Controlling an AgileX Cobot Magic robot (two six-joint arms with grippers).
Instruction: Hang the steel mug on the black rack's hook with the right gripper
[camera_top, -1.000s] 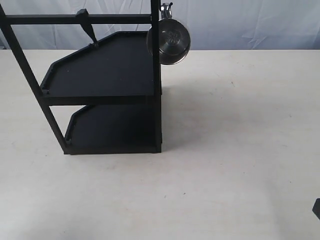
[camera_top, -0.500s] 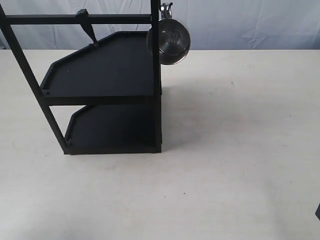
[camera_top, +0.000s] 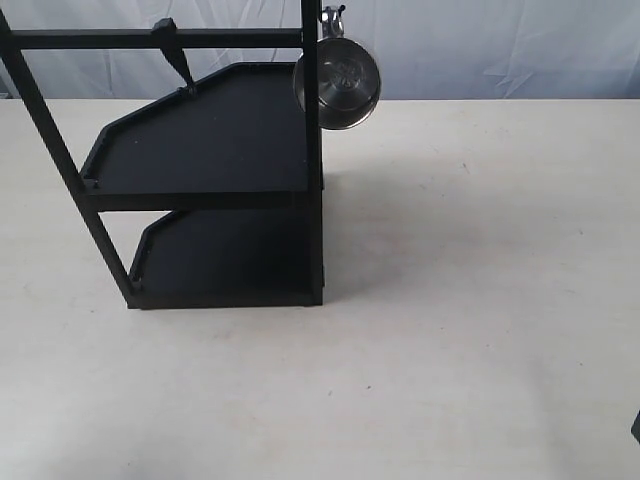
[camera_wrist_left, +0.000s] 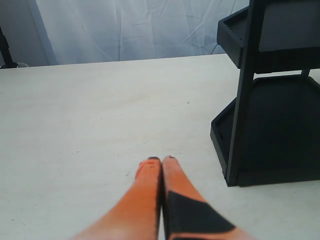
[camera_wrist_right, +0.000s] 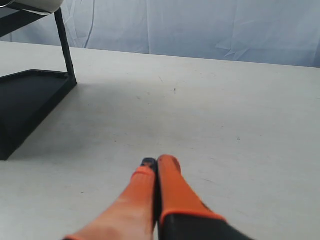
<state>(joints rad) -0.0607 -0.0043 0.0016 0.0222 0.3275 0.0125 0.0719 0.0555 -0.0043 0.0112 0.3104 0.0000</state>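
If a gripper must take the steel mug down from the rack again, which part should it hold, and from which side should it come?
Probably the cylindrical body of the steel mug, not the handle. The mug hangs by its looped handle at the top of the black rack, beside the right post, base facing the camera. The post blocks its left side, so come from the open right side, closing across the body, then lift to free the loop.

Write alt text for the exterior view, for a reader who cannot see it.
A small shiny steel mug hangs by its looped handle at the top right post of a tall matte-black two-shelf rack, its stamped base facing the camera. The rack stands on a pale tabletop; no gripper is near the mug.
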